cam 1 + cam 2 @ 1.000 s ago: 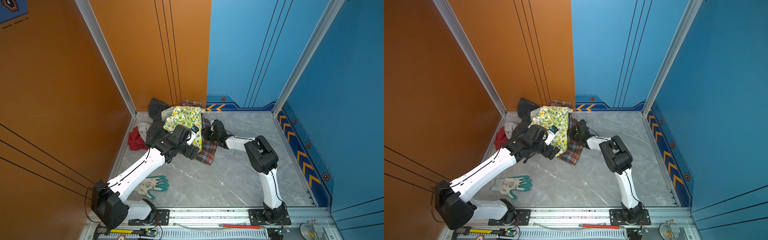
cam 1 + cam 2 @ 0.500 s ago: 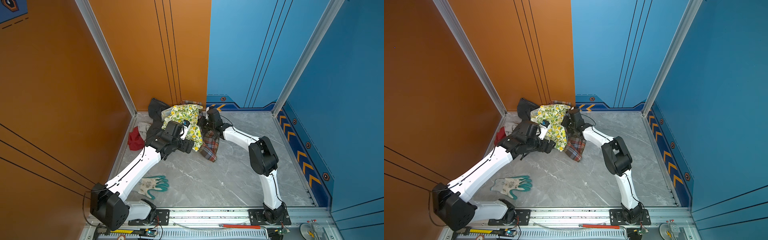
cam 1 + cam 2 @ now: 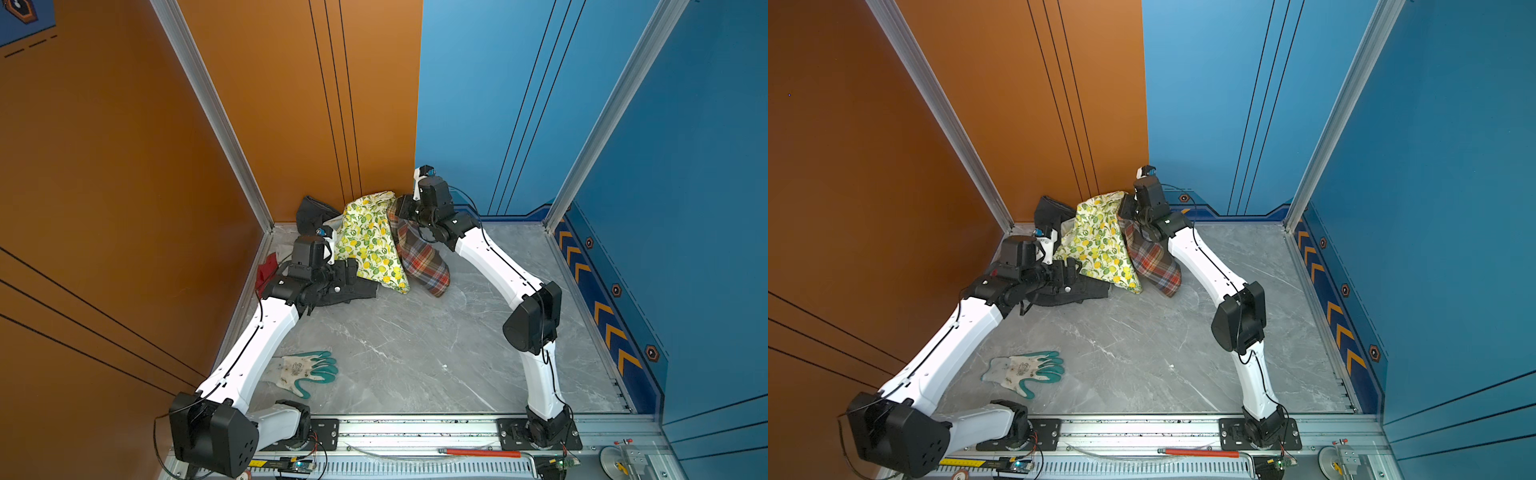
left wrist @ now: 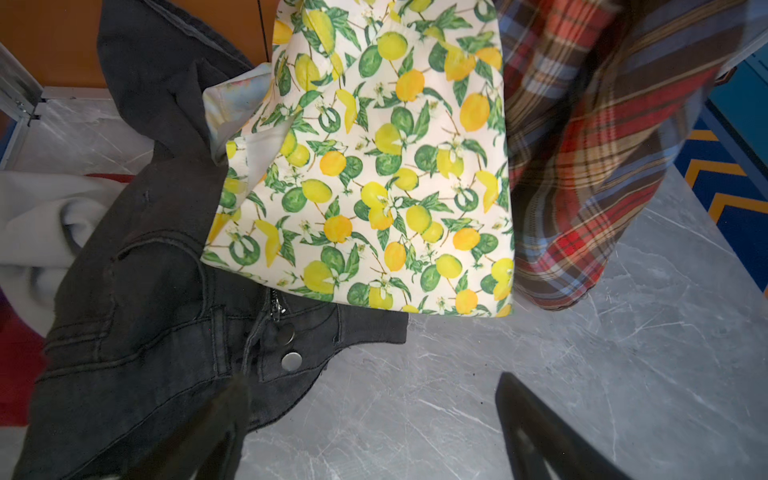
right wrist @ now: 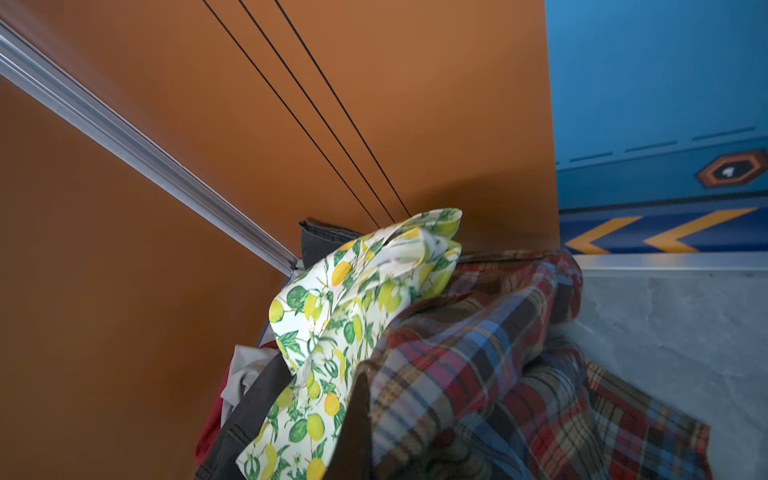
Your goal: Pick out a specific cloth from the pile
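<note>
Dangling below the right gripper [image 3: 402,210], the cloth [image 3: 422,259] seems pinched in its closed jaws.

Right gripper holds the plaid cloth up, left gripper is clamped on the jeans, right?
No: the left gripper is open, gripping nothing, one finger over the jeans, as the left wrist view shows. The right gripper does hold the plaid cloth up.

I am bolted to a metal rail [image 3: 415,426] in a lab test cell. Beyond the rail a marble-look floor [image 3: 395,345] is boxed in by orange panels [image 3: 291,104], blue panels [image 3: 478,104] with chevron stripes, and aluminium posts [image 3: 212,112].
</note>
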Tool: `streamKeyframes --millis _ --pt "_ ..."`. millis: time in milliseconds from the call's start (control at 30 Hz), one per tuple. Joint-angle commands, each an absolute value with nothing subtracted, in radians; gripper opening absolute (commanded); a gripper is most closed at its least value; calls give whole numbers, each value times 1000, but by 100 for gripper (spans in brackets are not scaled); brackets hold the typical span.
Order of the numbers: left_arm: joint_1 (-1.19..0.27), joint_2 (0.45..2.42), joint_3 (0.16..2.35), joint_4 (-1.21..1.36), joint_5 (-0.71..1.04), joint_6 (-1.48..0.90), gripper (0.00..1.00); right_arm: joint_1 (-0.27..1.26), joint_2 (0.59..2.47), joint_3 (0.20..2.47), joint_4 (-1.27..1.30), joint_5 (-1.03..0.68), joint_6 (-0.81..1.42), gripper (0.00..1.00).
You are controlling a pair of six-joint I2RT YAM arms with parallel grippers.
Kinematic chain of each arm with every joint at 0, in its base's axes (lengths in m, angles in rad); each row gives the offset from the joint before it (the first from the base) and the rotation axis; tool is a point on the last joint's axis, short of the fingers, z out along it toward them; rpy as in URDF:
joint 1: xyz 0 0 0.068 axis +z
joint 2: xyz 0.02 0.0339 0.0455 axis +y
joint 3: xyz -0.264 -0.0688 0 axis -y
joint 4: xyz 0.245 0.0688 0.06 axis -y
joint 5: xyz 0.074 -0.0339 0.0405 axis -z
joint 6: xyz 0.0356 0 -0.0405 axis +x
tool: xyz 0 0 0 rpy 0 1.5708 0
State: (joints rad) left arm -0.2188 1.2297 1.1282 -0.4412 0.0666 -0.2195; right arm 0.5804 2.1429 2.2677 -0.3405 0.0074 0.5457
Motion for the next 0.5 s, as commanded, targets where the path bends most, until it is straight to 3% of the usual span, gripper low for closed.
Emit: streamKeyframes --millis 0,200,467 --pt "-200 1210 1111 -400 106 -260 92 574 2142 2391 -354 47 466 0" --pt "-190 1216 1106 -391 114 -267 92 569 2180 2568 -327 52 426 0" --pt "-187 1234 1099 -377 131 -267 92 566 2126 2564 -166 34 379 0"
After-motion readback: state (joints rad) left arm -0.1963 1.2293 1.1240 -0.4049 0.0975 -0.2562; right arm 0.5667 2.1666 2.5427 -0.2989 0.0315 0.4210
